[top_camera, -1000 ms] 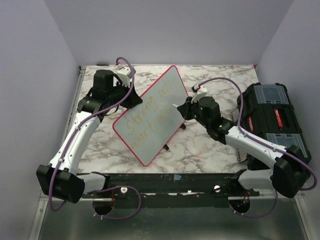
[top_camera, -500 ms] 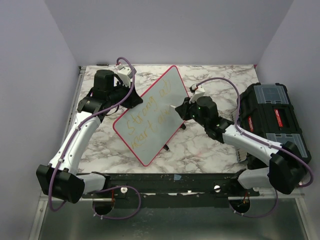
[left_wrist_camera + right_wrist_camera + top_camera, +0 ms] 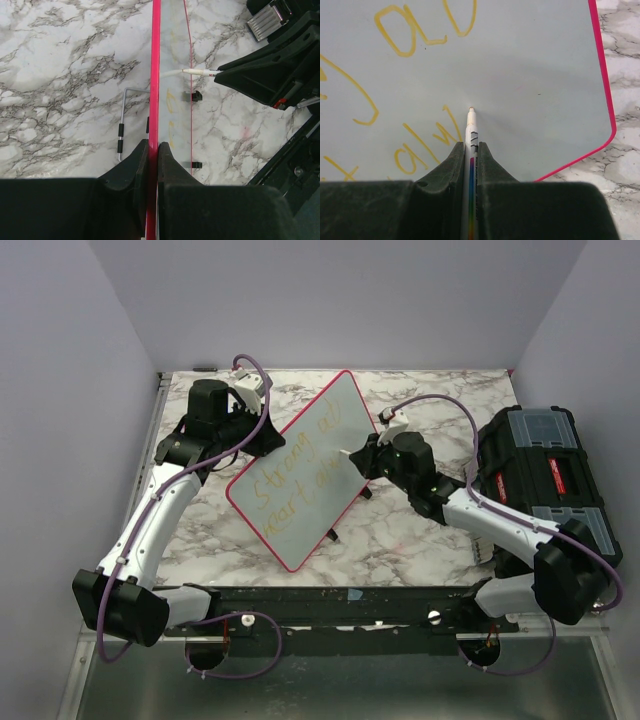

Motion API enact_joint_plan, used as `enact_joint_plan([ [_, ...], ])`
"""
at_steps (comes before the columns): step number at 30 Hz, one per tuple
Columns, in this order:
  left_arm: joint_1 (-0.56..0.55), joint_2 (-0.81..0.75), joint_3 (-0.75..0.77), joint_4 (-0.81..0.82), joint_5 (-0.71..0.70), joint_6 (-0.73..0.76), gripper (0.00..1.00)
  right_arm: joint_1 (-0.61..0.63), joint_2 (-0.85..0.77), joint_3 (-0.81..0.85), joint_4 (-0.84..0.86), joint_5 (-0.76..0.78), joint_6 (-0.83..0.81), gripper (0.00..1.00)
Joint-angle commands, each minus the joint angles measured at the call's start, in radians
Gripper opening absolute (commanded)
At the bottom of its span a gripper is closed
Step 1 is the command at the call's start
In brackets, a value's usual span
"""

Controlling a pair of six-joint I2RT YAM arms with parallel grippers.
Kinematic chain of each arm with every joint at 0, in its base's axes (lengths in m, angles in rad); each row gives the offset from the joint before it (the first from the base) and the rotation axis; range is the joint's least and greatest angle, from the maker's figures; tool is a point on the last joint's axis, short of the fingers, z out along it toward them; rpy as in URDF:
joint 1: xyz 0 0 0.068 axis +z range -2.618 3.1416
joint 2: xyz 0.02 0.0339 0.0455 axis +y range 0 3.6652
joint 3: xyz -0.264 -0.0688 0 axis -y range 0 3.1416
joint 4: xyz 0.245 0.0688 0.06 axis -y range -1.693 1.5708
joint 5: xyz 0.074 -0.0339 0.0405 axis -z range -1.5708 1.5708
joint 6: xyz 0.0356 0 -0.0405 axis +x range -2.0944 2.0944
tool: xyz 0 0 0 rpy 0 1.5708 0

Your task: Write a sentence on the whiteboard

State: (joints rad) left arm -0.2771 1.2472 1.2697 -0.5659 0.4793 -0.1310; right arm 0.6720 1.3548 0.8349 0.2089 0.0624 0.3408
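- My left claw (image 3: 153, 147) is pressed shut on the red rim of the board (image 3: 300, 532). It holds the board up, tilted, in the middle of the desk (image 3: 400, 540).
- The sentence (image 3: 300, 465) is on the board in yellow, in two lines. The second line looks half done.
- My right claw (image 3: 471, 149) pinches a pen (image 3: 471, 125). The tip is at the board, just right of the last letters.
- A black box (image 3: 545, 470) sits far right.
- I think I am mid-word. Next I must slide the tip gently to the right and hold the board steady.
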Motion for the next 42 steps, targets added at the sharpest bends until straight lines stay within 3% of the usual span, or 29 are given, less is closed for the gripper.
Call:
enact_joint_plan([
  [1,-0.012,0.003,0.011,-0.025,-0.054,0.073,0.0,-0.005,0.009,-0.023,0.035,-0.055,-0.015,0.01],
  [13,-0.014,0.001,0.011,-0.024,-0.057,0.075,0.0,-0.006,0.008,-0.074,0.021,-0.133,-0.02,0.01],
  [19,-0.014,0.0,0.011,-0.023,-0.059,0.075,0.0,-0.005,-0.005,-0.098,0.007,-0.081,-0.008,0.01],
  [28,-0.016,0.001,0.01,-0.025,-0.058,0.075,0.0,-0.005,0.012,-0.023,-0.036,0.027,-0.016,0.01],
  [42,-0.016,0.001,0.011,-0.026,-0.059,0.076,0.0,-0.005,0.031,0.033,-0.02,-0.054,-0.014,0.01],
])
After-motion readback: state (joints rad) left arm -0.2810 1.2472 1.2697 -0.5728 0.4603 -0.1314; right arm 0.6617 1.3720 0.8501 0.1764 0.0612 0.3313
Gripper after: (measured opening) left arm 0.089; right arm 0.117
